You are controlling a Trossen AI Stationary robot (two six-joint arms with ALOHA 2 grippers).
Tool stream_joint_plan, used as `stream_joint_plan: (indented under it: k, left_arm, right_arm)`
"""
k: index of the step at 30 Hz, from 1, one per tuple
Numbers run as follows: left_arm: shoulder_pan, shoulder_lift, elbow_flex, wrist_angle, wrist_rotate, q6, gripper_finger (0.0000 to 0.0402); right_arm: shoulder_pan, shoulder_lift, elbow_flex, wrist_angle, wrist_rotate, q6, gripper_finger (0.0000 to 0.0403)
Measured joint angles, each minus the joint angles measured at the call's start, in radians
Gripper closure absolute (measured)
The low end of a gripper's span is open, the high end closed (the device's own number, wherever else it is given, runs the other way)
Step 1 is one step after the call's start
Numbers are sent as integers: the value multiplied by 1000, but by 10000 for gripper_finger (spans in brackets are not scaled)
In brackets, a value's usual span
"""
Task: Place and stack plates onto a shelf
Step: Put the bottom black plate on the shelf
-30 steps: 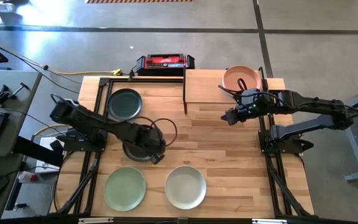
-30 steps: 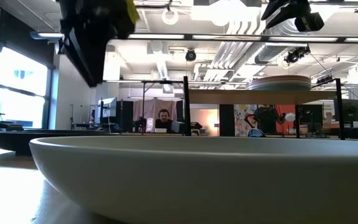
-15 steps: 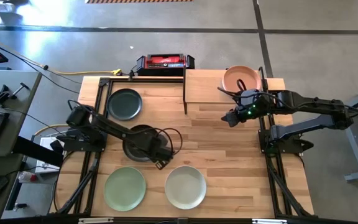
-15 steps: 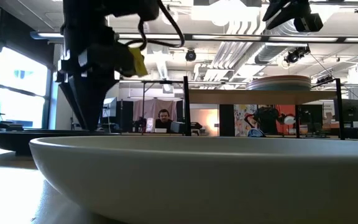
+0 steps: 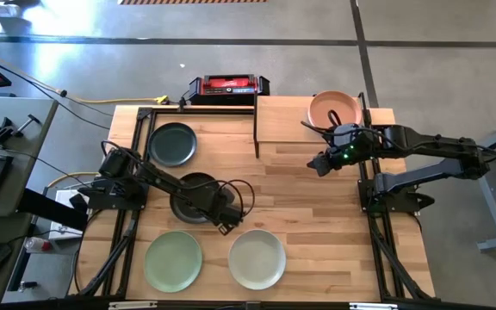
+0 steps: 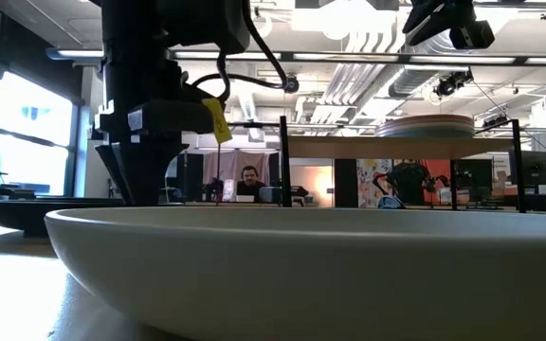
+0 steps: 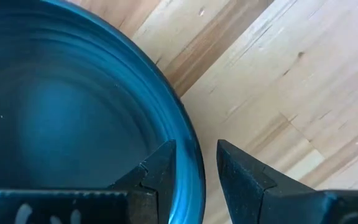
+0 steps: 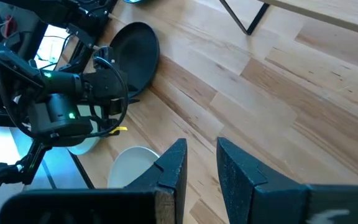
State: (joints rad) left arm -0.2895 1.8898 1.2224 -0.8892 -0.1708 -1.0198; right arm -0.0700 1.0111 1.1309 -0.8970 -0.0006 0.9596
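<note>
A black plate (image 5: 189, 195) lies flat at the table's middle left. My left gripper (image 5: 225, 222) is low over its near-right rim (image 7: 191, 177). It is open by a narrow gap, with one finger (image 7: 160, 168) inside the rim and the other (image 7: 241, 177) outside. The shelf (image 5: 291, 120) stands at the far right. It carries a stack of plates (image 6: 427, 126) with a salmon plate (image 5: 334, 108) on top. My right gripper (image 5: 315, 164) hangs in the air near the shelf's front edge, slightly open and holding nothing. My left gripper (image 7: 196, 146) comes from above, pointing down, and its fingers straddle the black plate's near-right rim. I cannot tell whether either finger touches the rim. The plate rests flat on the table.
A dark grey-blue plate (image 5: 172, 144) lies at the far left. A light green plate (image 5: 173, 261) and an off-white plate (image 5: 257, 258) lie near the front edge; the off-white one fills the low view. A red-and-black box (image 5: 228, 86) sits behind the table. A person shows far behind.
My left gripper has moved from over the black plate toward its near-right rim. It has come down until its fingers stand at the rim, close to the table. The plates have not moved.
</note>
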Motion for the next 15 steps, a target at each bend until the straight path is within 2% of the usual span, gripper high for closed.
stream_joint_plan:
  k: [4,15]
  left_arm:
    - [7,0,0,1,-25,0,296]
    - [23,33,0,9,-13,28,296]
  right_arm:
    - [0,0,0,0,0,-19,336]
    - [0,0,0,0,0,-26,336]
